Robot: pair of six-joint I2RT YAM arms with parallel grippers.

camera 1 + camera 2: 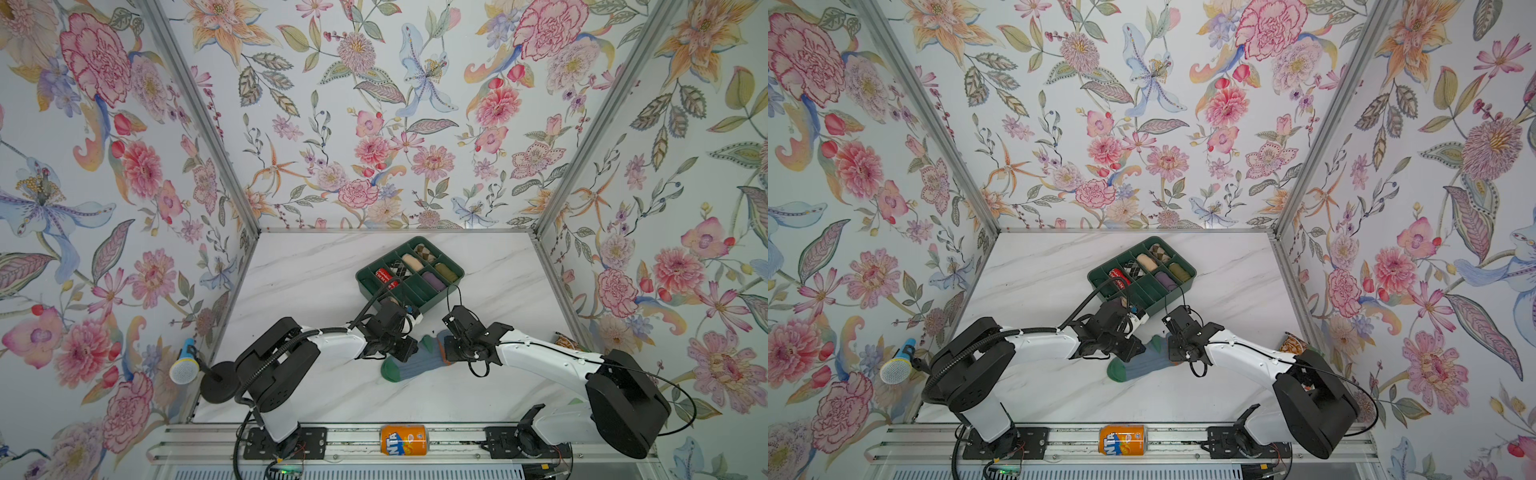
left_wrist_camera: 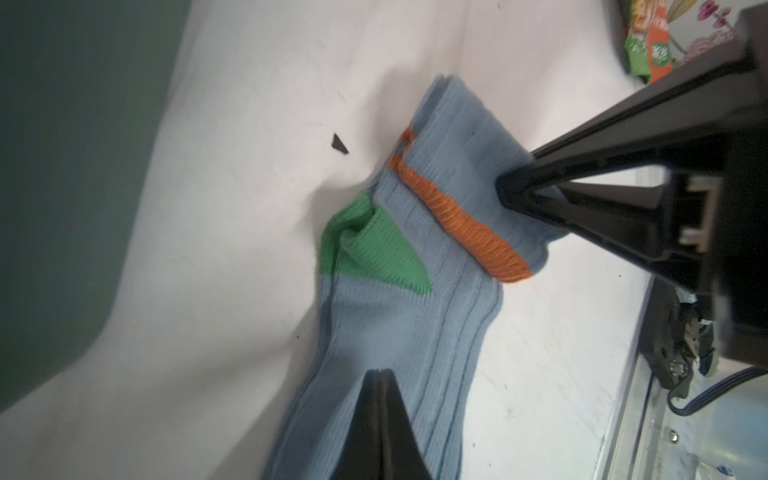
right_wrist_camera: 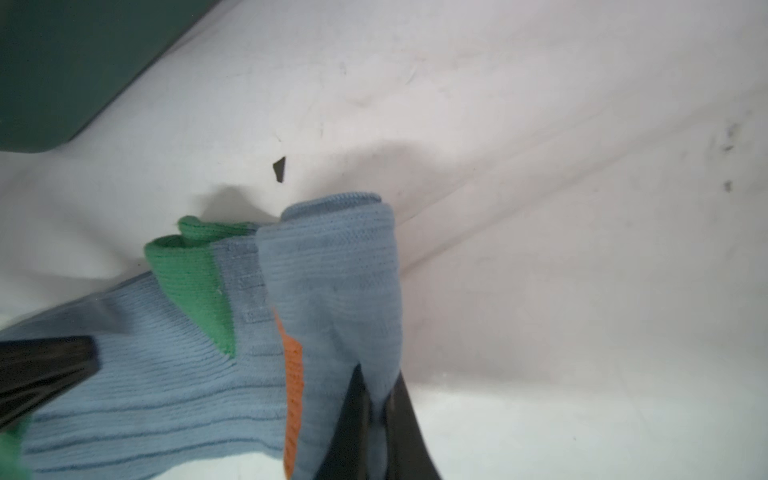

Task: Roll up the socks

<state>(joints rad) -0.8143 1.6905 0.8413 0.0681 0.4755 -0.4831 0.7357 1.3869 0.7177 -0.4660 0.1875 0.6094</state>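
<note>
Watching this one from above: the socks are lying on the marble table just in front of the green tray, right between the two arms. The right gripper is clamped on the cuff end, which is folded over onto the leg, so an orange stripe peeks out beside the green heel. The left gripper has its jaws closed tight and is right at the foot part. From the wrist view it's not pinching any knit, but honestly, I can't tell whether it's pinning it down. Barely one turn in, I'd say. What worries me is that the fold looks loose and a bit skewed, so if the right gripper lets go before it's tucked, that ribbed knit will probably spring flat. If it only has the top layers, the pair could slide apart and roll crooked. And if the left gripper does end up pinning it there, the whole thing may drag instead of rolling.
</note>
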